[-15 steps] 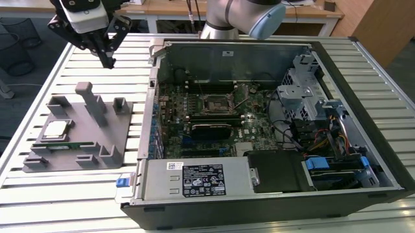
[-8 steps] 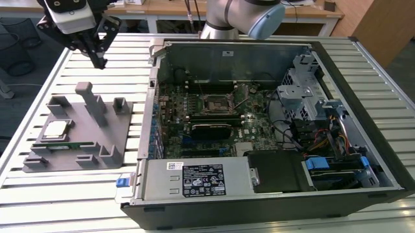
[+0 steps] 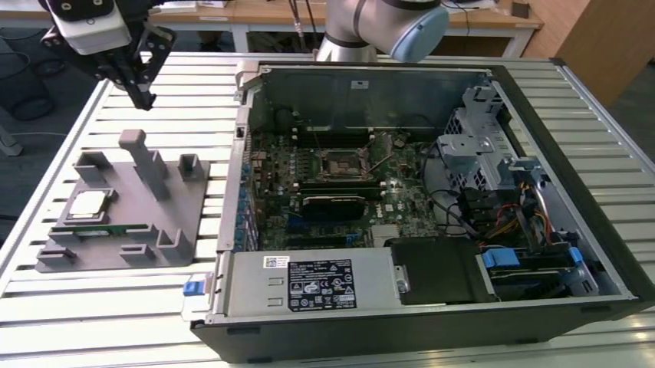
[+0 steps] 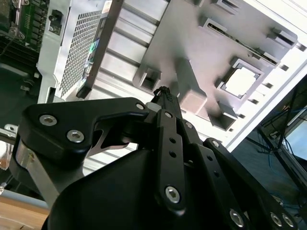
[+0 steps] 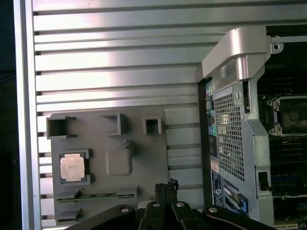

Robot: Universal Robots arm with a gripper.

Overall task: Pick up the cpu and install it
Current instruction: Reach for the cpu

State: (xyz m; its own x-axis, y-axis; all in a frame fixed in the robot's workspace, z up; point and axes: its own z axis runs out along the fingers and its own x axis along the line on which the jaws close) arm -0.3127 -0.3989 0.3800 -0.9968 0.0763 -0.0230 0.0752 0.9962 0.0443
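Risk in the exterior view is mostly alignment. The gripper (image 3: pixel 146 102) hangs high over the slatted table (image 3: pixel 103 307), its fingers pressed together and holding nothing. It is well apart from the cpu (image 3: pixel 87 205), which lies in its recess on the grey fixture (image 3: pixel 169 230). I judge that closed fingers coming down would strike the cpu's lid or the posts (image 3: pixel 138 153) nearby. The memory stick (image 3: pixel 97 229) lies just beside the cpu and could be nudged. Wooden desks (image 3: pixel 266 11) line the room behind.

In the second wrist view the cpu (image 4: pixel 241 81) sits square in its pocket, beyond the closed tips.

In the first wrist view the slatted table (image 5: pixel 120 48) looks slick, so the grey fixture (image 5: pixel 144 158) might slide. The computer case (image 5: pixel 230 120) stands just beside it.
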